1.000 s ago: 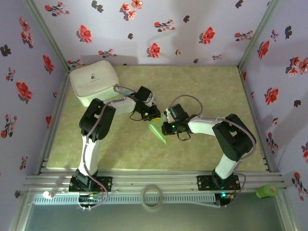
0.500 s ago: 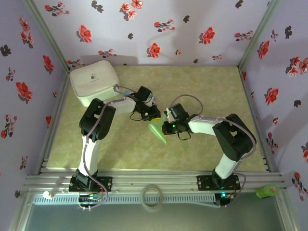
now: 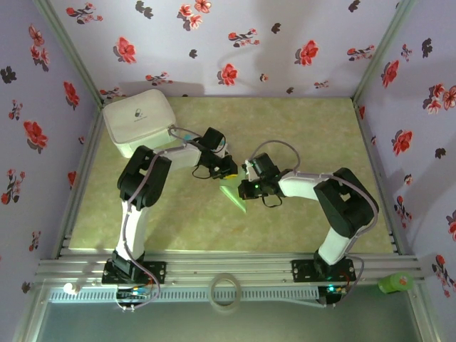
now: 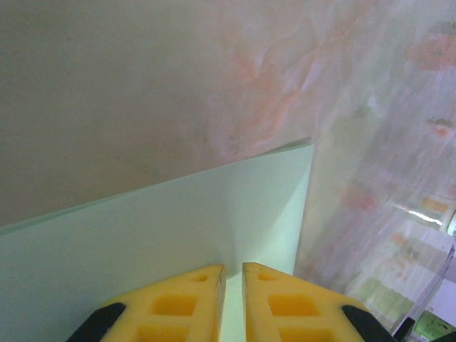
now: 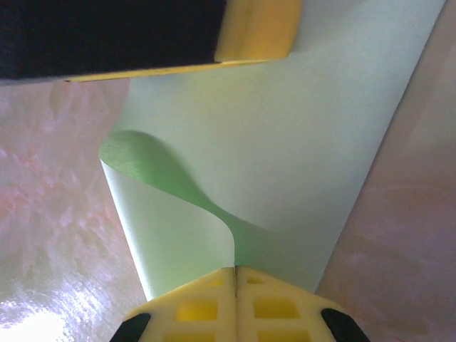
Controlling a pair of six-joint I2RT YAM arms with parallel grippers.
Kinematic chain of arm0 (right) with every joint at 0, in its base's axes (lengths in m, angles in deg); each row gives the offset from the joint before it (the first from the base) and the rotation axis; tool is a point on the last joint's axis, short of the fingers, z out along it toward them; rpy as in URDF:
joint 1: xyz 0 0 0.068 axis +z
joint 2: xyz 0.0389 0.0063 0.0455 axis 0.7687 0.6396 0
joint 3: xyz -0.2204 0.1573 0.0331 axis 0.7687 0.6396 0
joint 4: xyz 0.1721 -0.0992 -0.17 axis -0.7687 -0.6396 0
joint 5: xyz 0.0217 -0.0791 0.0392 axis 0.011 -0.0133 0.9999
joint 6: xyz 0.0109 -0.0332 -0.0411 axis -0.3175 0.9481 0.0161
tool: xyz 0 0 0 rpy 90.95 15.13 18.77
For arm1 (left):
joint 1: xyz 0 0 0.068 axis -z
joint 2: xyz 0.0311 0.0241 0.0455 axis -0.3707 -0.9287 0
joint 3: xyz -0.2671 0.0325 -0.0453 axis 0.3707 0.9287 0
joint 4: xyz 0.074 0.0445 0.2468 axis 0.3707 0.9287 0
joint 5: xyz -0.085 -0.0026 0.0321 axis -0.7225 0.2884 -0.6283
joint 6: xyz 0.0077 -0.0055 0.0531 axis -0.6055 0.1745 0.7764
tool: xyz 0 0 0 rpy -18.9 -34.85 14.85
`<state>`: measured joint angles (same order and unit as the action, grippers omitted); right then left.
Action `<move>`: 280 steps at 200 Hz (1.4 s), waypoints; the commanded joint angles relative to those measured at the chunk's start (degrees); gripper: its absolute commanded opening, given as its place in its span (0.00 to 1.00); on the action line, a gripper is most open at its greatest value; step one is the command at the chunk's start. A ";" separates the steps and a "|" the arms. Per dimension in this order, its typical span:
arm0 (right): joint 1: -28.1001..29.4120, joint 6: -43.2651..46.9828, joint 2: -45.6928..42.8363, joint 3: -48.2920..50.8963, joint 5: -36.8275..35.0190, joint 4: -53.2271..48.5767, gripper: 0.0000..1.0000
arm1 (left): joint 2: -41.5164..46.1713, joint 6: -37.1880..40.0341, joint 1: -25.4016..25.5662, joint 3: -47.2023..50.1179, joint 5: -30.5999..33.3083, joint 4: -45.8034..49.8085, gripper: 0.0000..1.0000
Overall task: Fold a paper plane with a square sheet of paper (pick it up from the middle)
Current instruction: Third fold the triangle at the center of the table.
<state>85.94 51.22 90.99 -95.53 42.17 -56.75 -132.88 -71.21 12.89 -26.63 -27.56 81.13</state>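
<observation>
I am seeing nothing shifting this last second: left pincer [image 4: 233, 271] is staying slightly open and right pincer [image 5: 236, 272] is staying pinched on the square sheet of paper [image 3: 234, 194], apparently hanging over mid-worktop [image 3: 299, 128], the fold stalling.

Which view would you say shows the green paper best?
The right wrist view: the paper shows its curled flap clearly. The left wrist view gives one flat corner; the top view, a small sliver.
</observation>
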 commanded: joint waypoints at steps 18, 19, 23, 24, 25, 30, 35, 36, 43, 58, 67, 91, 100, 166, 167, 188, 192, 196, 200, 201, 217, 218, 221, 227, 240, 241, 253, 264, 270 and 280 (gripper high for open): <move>-0.37 0.72 1.08 -1.36 -1.77 -1.54 0.01 | -2.17 -0.56 1.29 1.67 2.22 4.96 0.16; -0.37 0.72 1.06 -1.33 -1.81 -1.55 0.01 | -2.16 -0.58 1.29 1.67 2.18 5.00 0.16; -0.37 0.72 0.96 -1.31 -1.99 -1.51 0.01 | -2.16 -0.58 1.32 1.67 2.21 4.97 0.16; -0.37 0.72 1.00 -1.23 -2.01 -1.54 0.01 | -2.16 -0.59 1.30 1.67 2.22 5.01 0.16; -0.37 0.76 0.97 -1.18 -2.07 -1.55 0.01 | -2.20 -0.60 1.30 1.67 2.22 4.98 0.16; -0.38 0.72 0.87 -1.14 -2.30 -1.55 0.01 | -2.20 -0.54 1.36 1.67 2.22 4.89 0.16; -0.37 0.74 0.78 -1.07 -2.59 -1.56 0.01 | -2.18 -0.56 1.31 1.66 2.22 4.93 0.16; -0.37 0.77 0.82 -1.06 -2.62 -1.56 0.01 | -2.17 -0.58 1.30 1.66 2.22 4.90 0.16; -0.42 0.72 0.65 -1.05 -2.73 -1.63 0.01 | -2.19 -0.60 1.29 1.67 2.21 4.87 0.16; -0.42 0.63 0.30 -1.20 -2.71 -1.62 0.01 | -2.29 -0.58 1.30 1.67 2.21 4.96 0.16; -0.37 0.70 0.15 -1.23 -2.72 -1.53 0.01 | -2.24 -0.56 1.31 1.60 2.16 4.99 0.16; -0.44 0.79 -0.34 -1.52 -2.18 -1.47 0.01 | -2.31 -0.60 1.29 1.58 2.18 5.00 0.16; -0.37 0.73 -0.53 -1.40 -2.08 -1.21 0.01 | -2.26 -0.59 1.29 1.57 2.13 4.97 0.16; -0.44 0.37 -1.23 0.16 -1.14 0.60 0.00 | -2.43 -0.60 1.29 1.49 2.13 4.99 0.16; -0.40 0.37 -1.24 0.13 -1.15 0.57 0.00 | -2.42 -0.56 1.29 1.49 2.13 5.01 0.16; -0.37 0.37 -1.71 0.21 -1.32 0.03 0.00 | -2.38 -0.53 1.29 1.56 2.13 4.96 0.16; -0.37 0.40 -1.80 0.39 -1.40 0.26 0.00 | -2.37 -0.56 1.29 1.58 2.10 4.97 0.16; -0.37 0.39 -1.93 0.50 -1.40 0.41 0.00 | -2.38 -0.55 1.29 1.58 2.12 5.00 0.16; -0.37 0.41 -1.95 0.64 -1.37 0.53 0.00 | -2.45 -0.55 1.29 1.58 2.13 4.96 0.16; -0.37 0.43 -1.91 0.58 -1.31 0.58 0.00 | -2.43 -0.58 1.29 1.58 2.13 5.00 0.16; -0.37 0.54 -1.55 0.23 -1.10 0.10 0.00 | -2.57 -0.58 1.29 1.49 2.13 4.96 0.16; -0.37 0.54 -1.53 0.21 -1.08 0.11 0.00 | -2.58 -0.59 1.29 1.49 2.13 5.00 0.16; -0.37 0.51 -1.59 0.12 -0.95 0.14 0.00 | -2.59 -0.65 1.29 1.45 2.13 5.04 0.16; -0.37 0.37 -1.60 0.27 -0.91 0.28 0.00 | -2.68 -0.63 1.29 1.46 2.13 5.02 0.16; -0.37 0.19 -1.86 0.44 -1.19 0.58 0.00 | -2.64 -0.64 1.29 1.41 2.13 4.97 0.16; -0.37 0.19 -1.90 0.49 -1.21 0.61 0.00 | -2.66 -0.66 1.29 1.41 2.13 5.01 0.16; -0.37 0.12 -1.87 0.62 -1.37 0.79 0.00 | -2.66 -0.65 1.31 1.41 2.13 4.99 0.16; -0.37 0.17 -1.54 0.70 -1.54 0.85 0.00 | -2.74 -0.55 1.31 1.47 2.13 4.95 0.16; -0.37 0.24 -1.39 0.79 -1.46 0.83 0.00 | -2.75 -0.65 1.29 1.45 2.11 5.02 0.16; -0.37 0.14 -1.35 0.79 -1.66 0.58 0.00 | -2.69 -0.61 1.34 1.49 2.12 4.99 0.16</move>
<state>85.94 51.22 90.73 -95.59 41.36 -56.69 -132.88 -71.23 12.92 -26.63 -27.58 81.13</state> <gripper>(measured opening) 0.047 0.164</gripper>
